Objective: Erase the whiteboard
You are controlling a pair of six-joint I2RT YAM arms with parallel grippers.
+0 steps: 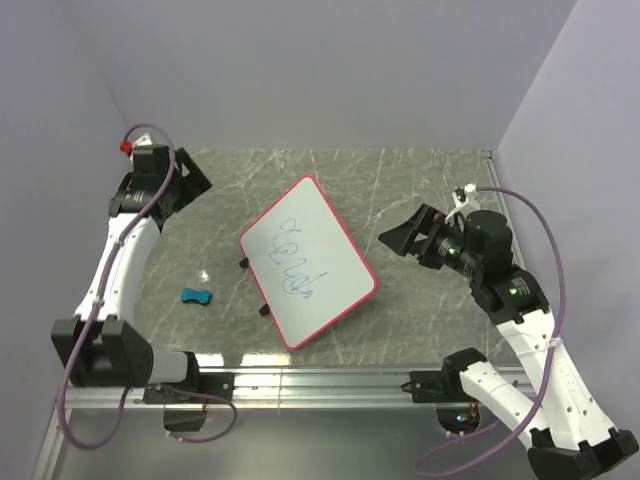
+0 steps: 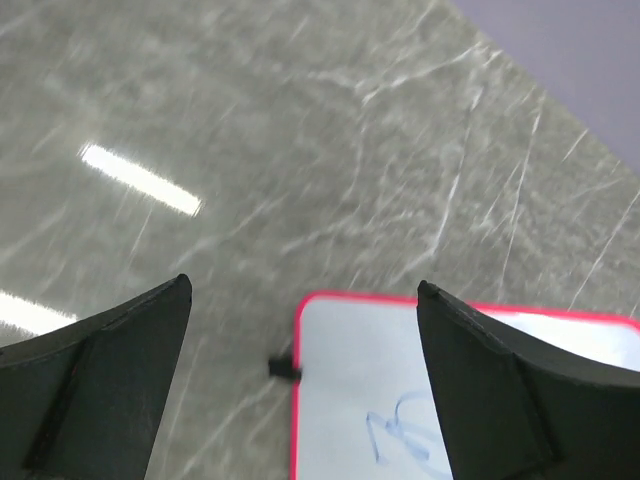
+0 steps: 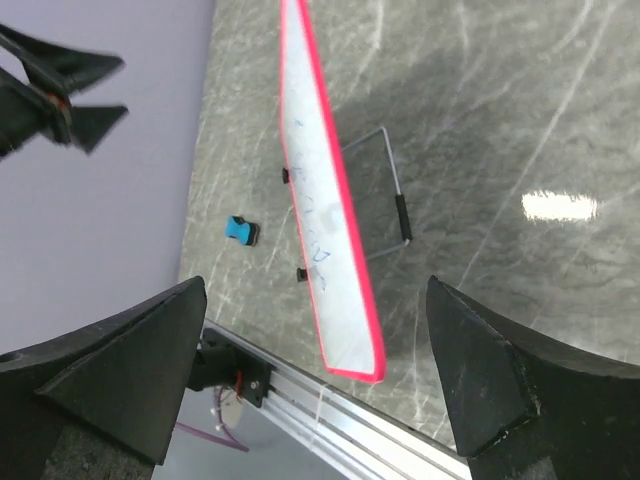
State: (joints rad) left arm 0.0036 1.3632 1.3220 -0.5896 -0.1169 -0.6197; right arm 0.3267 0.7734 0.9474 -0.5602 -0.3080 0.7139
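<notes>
Top external view has the red-rimmed white rectangular whiteboard (image 1: 308, 262) sitting diagonally mid-way across the grey marble-look table (image 1: 400, 180), with blue scribbles (image 1: 297, 268) on it and a small blue eraser (image 1: 197, 295) off to its left. Left wrist view: left gripper (image 2: 300, 290) spread wide, holding nothing, with a board corner in sight. Right wrist view: right gripper (image 3: 315, 285) is also splayed and empty, and the board is propped tilted on a wire stand (image 3: 390, 190).

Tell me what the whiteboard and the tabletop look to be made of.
The whiteboard: smooth white writing face, likely coated; red-pink rim that looks plastic. The tabletop: grey with white veins, marble or marble-print laminate; polished, since it mirrors a light strip.
</notes>
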